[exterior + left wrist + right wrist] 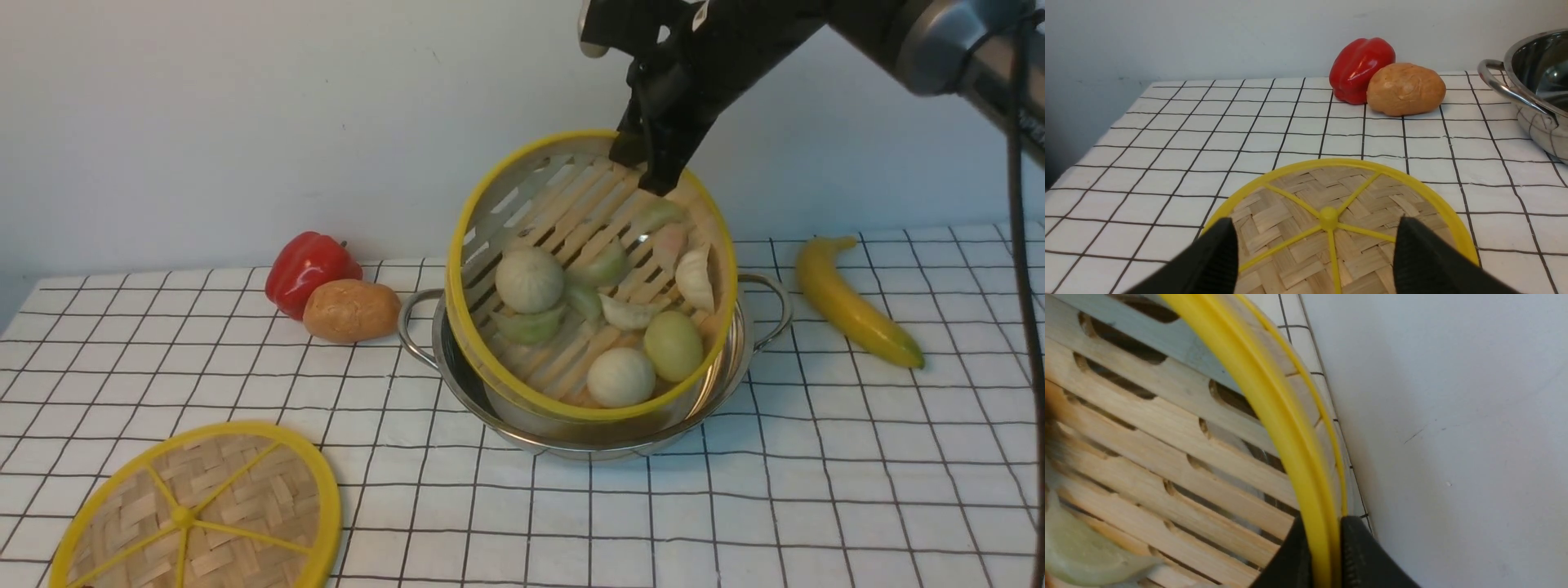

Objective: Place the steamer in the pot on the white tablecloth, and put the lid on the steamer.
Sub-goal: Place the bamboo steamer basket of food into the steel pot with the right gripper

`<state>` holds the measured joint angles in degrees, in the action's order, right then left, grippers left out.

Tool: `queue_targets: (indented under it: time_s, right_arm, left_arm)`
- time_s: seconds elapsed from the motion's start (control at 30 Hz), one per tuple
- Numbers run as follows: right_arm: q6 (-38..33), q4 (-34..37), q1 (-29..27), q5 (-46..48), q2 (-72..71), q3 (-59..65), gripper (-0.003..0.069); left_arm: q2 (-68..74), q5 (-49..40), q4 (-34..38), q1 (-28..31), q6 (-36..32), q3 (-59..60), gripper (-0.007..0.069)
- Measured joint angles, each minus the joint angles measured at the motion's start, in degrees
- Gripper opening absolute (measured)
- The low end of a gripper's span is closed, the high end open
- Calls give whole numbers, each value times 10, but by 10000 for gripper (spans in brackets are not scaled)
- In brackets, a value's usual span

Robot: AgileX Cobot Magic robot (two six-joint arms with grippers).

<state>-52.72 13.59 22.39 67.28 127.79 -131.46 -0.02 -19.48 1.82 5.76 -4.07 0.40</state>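
The steamer [555, 208] is held steeply tilted over the pot [571, 447], with its open side turned toward the front camera and its slatted floor toward the wall behind. Its lower edge is sunk inside the pot's rim; whether it touches the steel cannot be told. Its upper yellow rim is pinched by the right gripper [653, 175], whose jaws are closed narrowly on it, one finger inside the basket and one outside, as is seen plainly in the right wrist view [1327, 555]. Several pale dumplings and round buns [620, 377] are gathered on the slats, mostly toward the lower side.

The pot is set on the white tablecloth [735, 506], near the middle, with a loop handle at each side. Just beside its left handle a potato [351, 310] is laid, touching a red pepper [310, 269] behind it. A banana [857, 298] is laid to the right of the pot, apart from it.

The lid [212, 506] is laid flat on the cloth at the near left corner, well apart from the pot. In the left wrist view the left gripper [1314, 222] is seen over the lid [1339, 192] with its jaws spread wide, one finger on either side of the centre knob; nothing is held between them.
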Motion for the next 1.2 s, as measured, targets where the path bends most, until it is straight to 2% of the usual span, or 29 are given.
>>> queue_targets:
  time_s: [0.77, 1.2]
  right_arm:
    - [16, -19, -4, 8, 34, 0, 81]
    - [15, 2, -19, 6, 50, 0, 78]
  left_arm:
    - [0, 0, 0, 0, 0, 0, 474]
    - [0, 0, 0, 0, 0, 0, 474]
